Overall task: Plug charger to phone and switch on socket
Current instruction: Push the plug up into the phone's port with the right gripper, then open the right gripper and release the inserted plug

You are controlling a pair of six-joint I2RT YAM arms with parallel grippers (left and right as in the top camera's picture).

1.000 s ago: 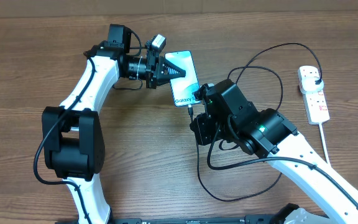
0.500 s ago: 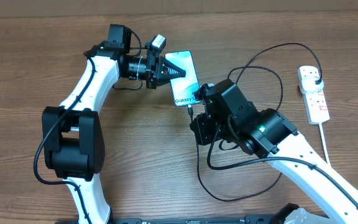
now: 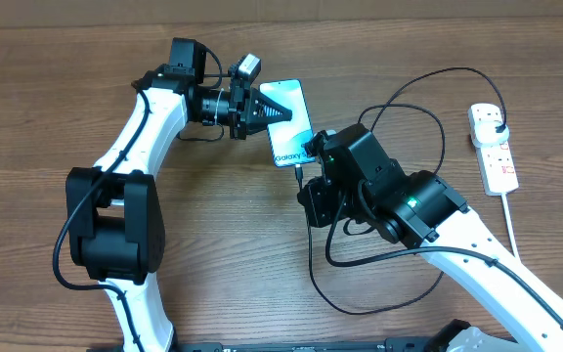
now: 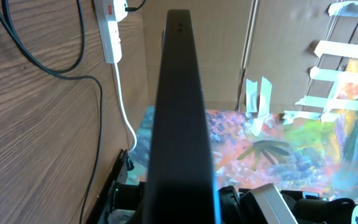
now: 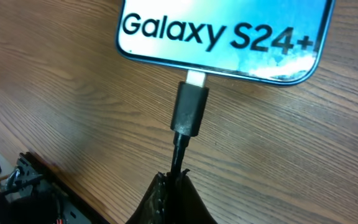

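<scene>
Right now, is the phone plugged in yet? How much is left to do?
Almost. Done: the white plug sits in the socket. In hand: the left gripper holds the phone, and the right gripper pinches the charger, its connector at the phone's port with silver showing. Left: push it fully in, then switch on the socket.

phone (image 5: pixel 222 31) top cropped, socket (image 3: pixel 493 149) switches indistinct

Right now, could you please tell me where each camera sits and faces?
Overhead: above the wooden table, facing down; both white arms, slim blue-screened phone, white power strip.
Left wrist: rolled sideways, looking along the shut left gripper toward that strip.
Right wrist: low, facing the phone past the right gripper, shut on the thin black charger cable.
Shared: phone, in overhead and right wrist.
</scene>
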